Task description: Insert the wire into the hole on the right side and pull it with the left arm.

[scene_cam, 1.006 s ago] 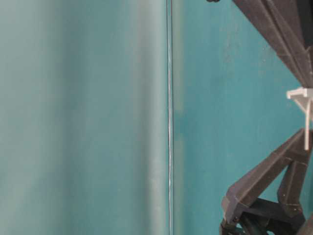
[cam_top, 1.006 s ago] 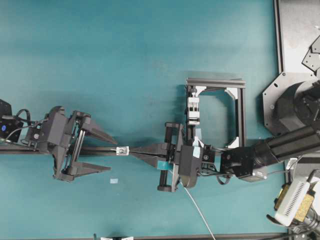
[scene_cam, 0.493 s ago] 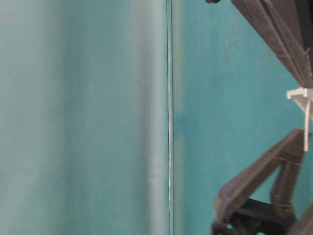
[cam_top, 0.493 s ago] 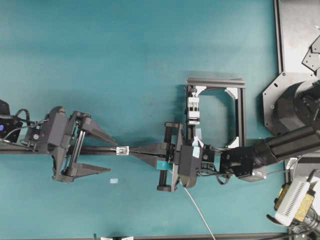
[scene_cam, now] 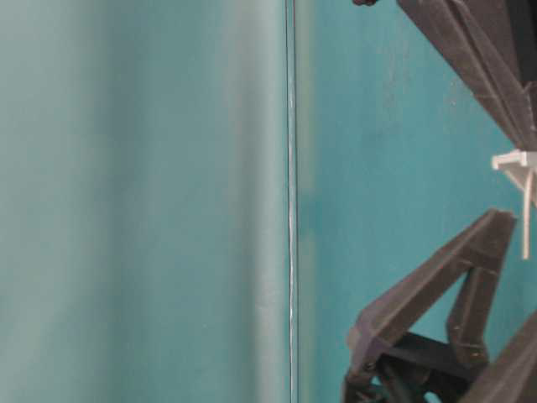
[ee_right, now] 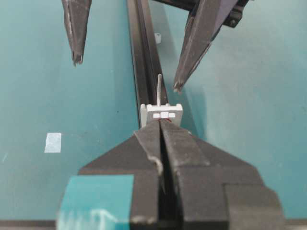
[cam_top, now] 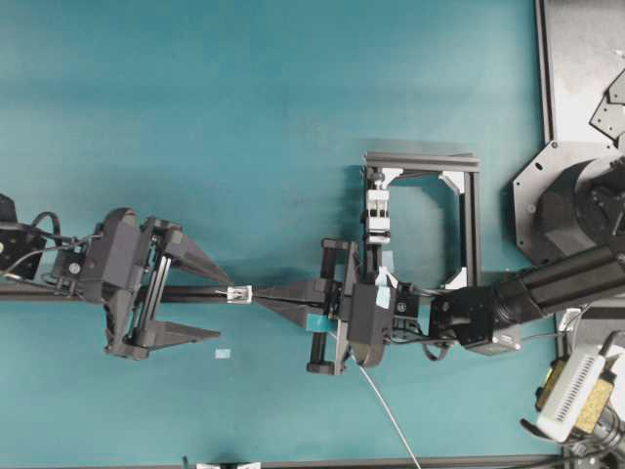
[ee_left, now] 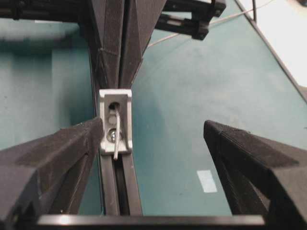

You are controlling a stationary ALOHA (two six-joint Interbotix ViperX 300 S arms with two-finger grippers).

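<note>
Right claw (ee_right: 160,125) is clamping the wire (ee_left: 116,139) shut, feeding it through the hole (ee_left: 114,103) in the bracket (cam_top: 239,293) on the rail near the surface's middle; left claw (cam_top: 210,301) is sitting wide open around the poking tip; closing off-centre is risking bending it or missing.

The little bracket (cam_top: 239,293) sits on the rail (cam_top: 186,294) mid-table, left gripper (cam_top: 219,307) straddling it from the left, right gripper (cam_top: 262,298) right up against its right side, wire (ee_left: 116,139) poking out its left face, and the frame (cam_top: 422,217) further right.
</note>
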